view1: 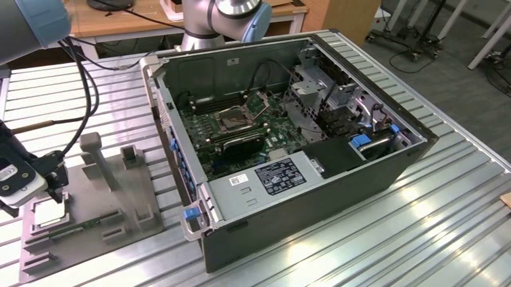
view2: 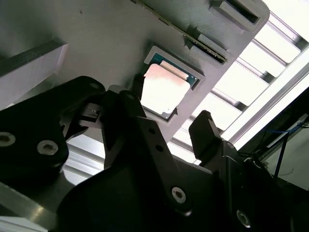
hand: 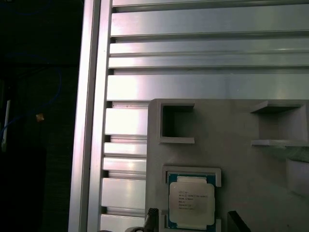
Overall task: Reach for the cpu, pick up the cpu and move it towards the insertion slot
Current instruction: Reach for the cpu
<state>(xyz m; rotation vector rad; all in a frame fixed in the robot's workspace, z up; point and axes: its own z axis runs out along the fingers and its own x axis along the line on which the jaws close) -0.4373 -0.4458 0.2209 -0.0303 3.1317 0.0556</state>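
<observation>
The cpu (view1: 49, 213), a small square chip with a shiny silver face, lies flat in its nest on the grey fixture plate (view1: 119, 203) at the exterior view's left. My gripper (view1: 49, 194) hovers just above it, open, with nothing between its black fingers. In the second wrist view the cpu (view2: 164, 89) shows beyond the gap of the gripper (view2: 169, 125). The first wrist view has the cpu (hand: 190, 200) between two dark fingertips (hand: 152, 218). The insertion slot (view1: 236, 120) sits on the motherboard inside the open computer case, well off to the exterior view's right of the gripper.
The open computer case (view1: 319, 197) stands in the middle of the slatted aluminium table (view1: 447, 227). Upright grey posts (view1: 92, 152) rise from the fixture plate close to the gripper. A memory stick (view1: 80, 226) lies on the plate. The table edge (hand: 89, 121) runs close by.
</observation>
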